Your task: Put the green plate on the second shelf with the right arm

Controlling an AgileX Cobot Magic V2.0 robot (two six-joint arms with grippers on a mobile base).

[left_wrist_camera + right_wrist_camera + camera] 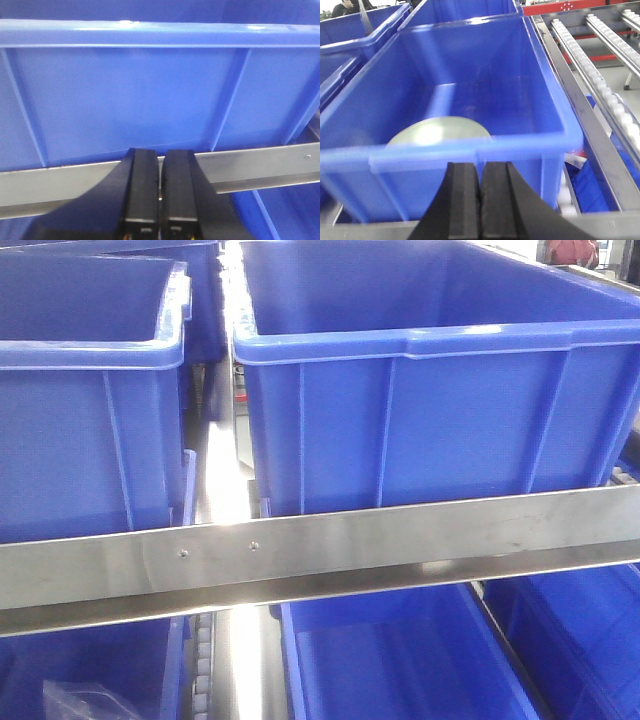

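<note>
Inside the blue bin (530,95) lies the green plate (440,132), right end effector (479,200) clenched empty outside it.

**Black twin-fingered grippers on both wrists**

The left gripper (159,197) shows two matte black rectangular fingers, flat-faced, each with a small pale slot-like mark at 6 o'clock, flanked by sloping black housing. The right gripper (479,200) looks alike: two blocky black fingers with squared tips and black shoulders flaring outward toward 5 and 7 o'clock.
</note>
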